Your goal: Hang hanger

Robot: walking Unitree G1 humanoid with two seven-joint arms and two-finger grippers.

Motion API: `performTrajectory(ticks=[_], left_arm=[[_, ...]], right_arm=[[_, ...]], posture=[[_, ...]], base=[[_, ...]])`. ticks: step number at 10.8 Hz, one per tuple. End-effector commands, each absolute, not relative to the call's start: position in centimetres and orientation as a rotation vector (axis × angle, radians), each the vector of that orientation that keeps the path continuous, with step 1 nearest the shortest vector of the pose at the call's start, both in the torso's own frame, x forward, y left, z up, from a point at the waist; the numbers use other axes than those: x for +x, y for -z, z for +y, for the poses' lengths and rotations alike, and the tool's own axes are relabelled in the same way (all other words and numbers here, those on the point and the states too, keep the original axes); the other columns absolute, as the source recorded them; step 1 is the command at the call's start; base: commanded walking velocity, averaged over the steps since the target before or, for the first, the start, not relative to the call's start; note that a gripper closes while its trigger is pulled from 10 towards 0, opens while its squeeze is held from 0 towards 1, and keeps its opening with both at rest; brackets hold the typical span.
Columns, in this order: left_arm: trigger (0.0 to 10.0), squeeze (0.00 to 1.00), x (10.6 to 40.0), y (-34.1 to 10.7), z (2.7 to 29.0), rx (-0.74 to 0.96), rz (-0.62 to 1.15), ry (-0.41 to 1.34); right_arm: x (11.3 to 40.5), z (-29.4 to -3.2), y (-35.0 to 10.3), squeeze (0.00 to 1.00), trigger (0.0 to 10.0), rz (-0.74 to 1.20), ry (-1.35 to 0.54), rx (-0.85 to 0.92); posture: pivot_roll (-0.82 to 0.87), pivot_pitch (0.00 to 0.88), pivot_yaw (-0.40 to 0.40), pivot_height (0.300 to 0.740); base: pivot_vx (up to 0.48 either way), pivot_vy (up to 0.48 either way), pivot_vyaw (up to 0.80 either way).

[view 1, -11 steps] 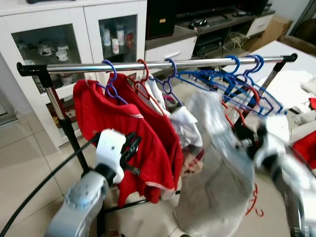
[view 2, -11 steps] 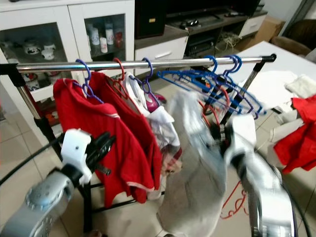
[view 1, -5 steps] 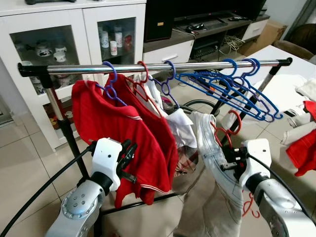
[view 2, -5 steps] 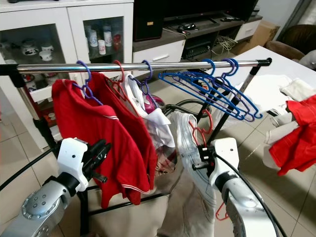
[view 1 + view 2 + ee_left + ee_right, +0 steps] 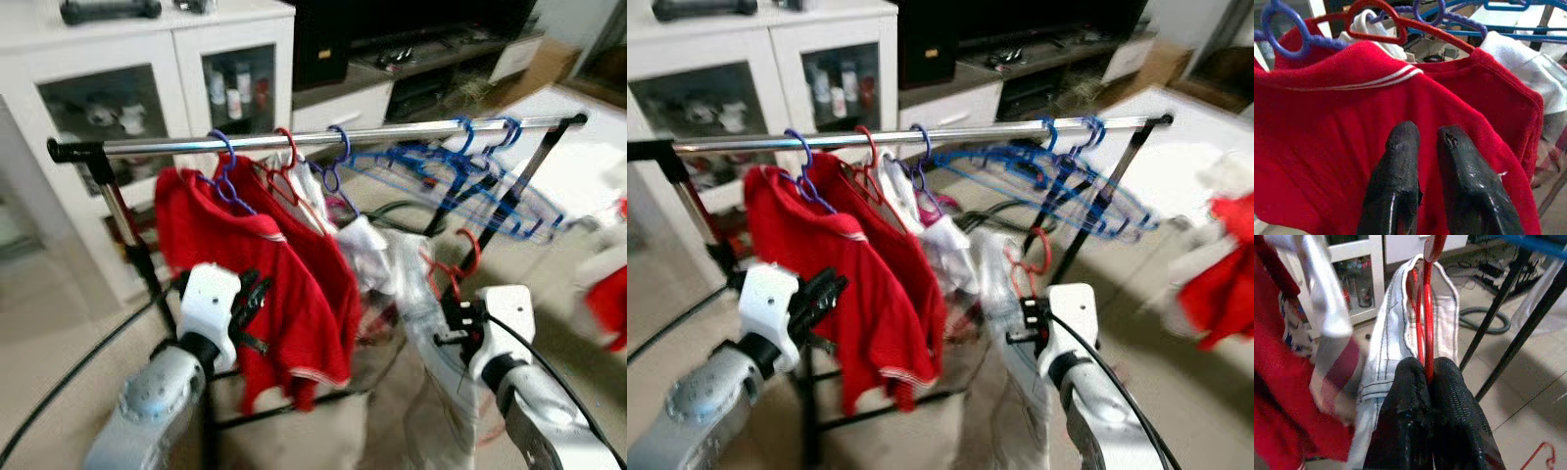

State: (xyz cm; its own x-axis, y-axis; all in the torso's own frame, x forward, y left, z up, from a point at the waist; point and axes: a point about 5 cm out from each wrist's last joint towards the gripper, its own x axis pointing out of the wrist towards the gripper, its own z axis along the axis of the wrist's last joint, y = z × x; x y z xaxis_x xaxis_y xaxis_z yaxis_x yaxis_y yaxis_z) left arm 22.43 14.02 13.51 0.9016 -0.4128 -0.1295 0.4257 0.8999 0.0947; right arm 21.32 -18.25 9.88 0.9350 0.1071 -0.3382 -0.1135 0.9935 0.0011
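While a pale tiled floor [image 5: 59,323] runs under everything, the nearest things seen are the 2 grippers. The right gripper [image 5: 1425,377] is clamped tight on the stem of a red hanger [image 5: 1426,308], which carries a light grey garment [image 5: 421,323] and is held below the rail, not hooked on it. The left gripper [image 5: 1422,142] is held just in front of a red shirt [image 5: 1352,127], its fingers nearly closed with a narrow gap and nothing between them. Behind them a chrome rail [image 5: 323,137] of a black-legged rack is crossed from edge to edge: 2 red shirts and a white garment [image 5: 367,245] are hung toward its left end, and empty blue hangers [image 5: 460,176] are bunched toward its right end. Farther back, a white glass-door cabinet [image 5: 147,88] and a dark media shelf [image 5: 421,49] are seen against the wall.
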Motion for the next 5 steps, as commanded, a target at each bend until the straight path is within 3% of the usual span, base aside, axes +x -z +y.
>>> performTrajectory(ticks=[1, 5], left_arm=[[10.0, 0.00, 22.3, -13.5, 13.9, 0.119, 0.122, 0.455], [10.0, 0.00, 21.9, -13.2, 13.9, 0.094, 0.125, 0.422]], right_arm=[[21.2, -18.5, -11.2, 0.00, 10.0, 0.276, -0.089, -0.021], [21.2, -19.5, -11.5, 0.00, 10.0, 0.294, -0.073, -0.059]], posture=[[0.06, 0.025, -0.013, 0.740], [0.05, 0.036, -0.049, 0.740]], base=[[0.000, 0.000, 0.00], [0.000, 0.000, 0.00]])
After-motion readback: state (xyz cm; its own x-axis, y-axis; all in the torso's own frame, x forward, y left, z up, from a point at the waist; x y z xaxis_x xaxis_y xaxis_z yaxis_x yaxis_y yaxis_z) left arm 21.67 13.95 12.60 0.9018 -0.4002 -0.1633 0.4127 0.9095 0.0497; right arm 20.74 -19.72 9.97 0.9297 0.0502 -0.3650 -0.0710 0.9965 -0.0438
